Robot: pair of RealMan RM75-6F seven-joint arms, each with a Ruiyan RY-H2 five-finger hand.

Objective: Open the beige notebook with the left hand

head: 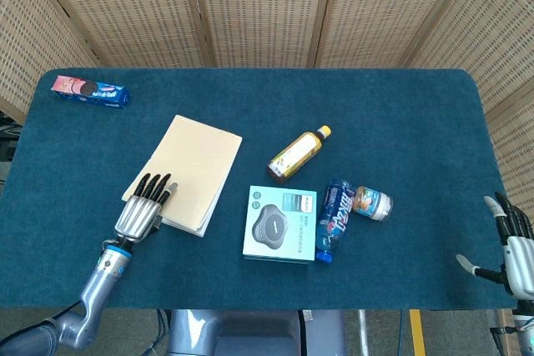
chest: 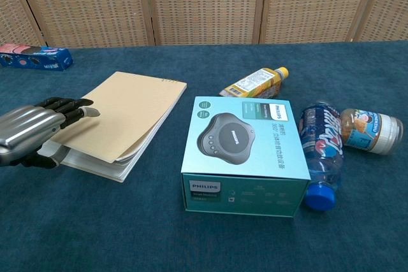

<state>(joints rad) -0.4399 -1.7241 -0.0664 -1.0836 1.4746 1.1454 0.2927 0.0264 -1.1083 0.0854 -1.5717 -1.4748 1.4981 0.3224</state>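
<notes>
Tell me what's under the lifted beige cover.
Under the notebook's cover, white page edges show. The left robot hand grips that corner, thumb beneath. The page faces are hidden.

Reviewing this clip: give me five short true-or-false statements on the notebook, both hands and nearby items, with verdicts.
1. The left hand grips the lifted cover of the beige notebook. True.
2. The notebook lies fully open and flat. False: its cover is only partly raised.
3. The right hand holds the blue plastic bottle. False: it holds nothing, at the table's edge.
4. The teal Philips box sits between notebook and bottle. True.
5. The amber yellow-capped bottle stands upright. False: it lies on its side.
</notes>
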